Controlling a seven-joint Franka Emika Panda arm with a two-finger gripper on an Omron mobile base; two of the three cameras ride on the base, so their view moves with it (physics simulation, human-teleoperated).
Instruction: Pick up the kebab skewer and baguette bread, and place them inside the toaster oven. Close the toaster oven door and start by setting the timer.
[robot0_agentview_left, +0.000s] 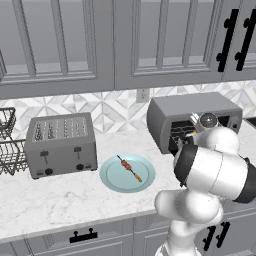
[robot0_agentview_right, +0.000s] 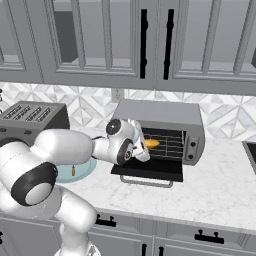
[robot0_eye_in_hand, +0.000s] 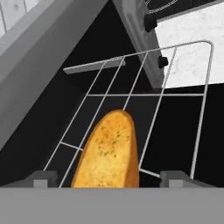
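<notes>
Hand view: baguette bread (robot0_eye_in_hand: 107, 153) lies on the wire rack (robot0_eye_in_hand: 175, 94) inside the toaster oven (robot0_eye_in_hand: 39, 87), long axis running away from the camera, rounded end pointing toward the knob panel end. The two finger tips (robot0_eye_in_hand: 43, 179) sit at the bottom, one on each side of the loaf, set wide apart with a gap to the crust on both sides, so the jaws are open and not clamping anything. Right base view: gripper (robot0_agentview_right: 141, 150) is at the mouth of the toaster oven (robot0_agentview_right: 160, 127), baguette bread (robot0_agentview_right: 152, 144) visible as a yellow-orange lump on the rack just past the fingers, in the left part of the opening. Toaster oven door (robot0_agentview_right: 150, 169) is folded down flat onto the counter (robot0_agentview_right: 215, 185), bar handle at its front edge. Two knobs (robot0_agentview_right: 191, 148) show on the panel at the oven's right end. Left base view: kebab skewer (robot0_agentview_left: 129, 169) lies on the light blue plate (robot0_agentview_left: 112, 177), roughly diagonal across its middle, well apart from the oven. Plate sits on the counter (robot0_agentview_left: 60, 195) between the four-slot toaster (robot0_agentview_left: 61, 145) and the toaster oven (robot0_agentview_left: 190, 107). A wire dish rack (robot0_agentview_left: 10, 145) stands at the far left, just beside the toaster. The arm's wrist and elbow cover much of the oven's front in that view.
</notes>
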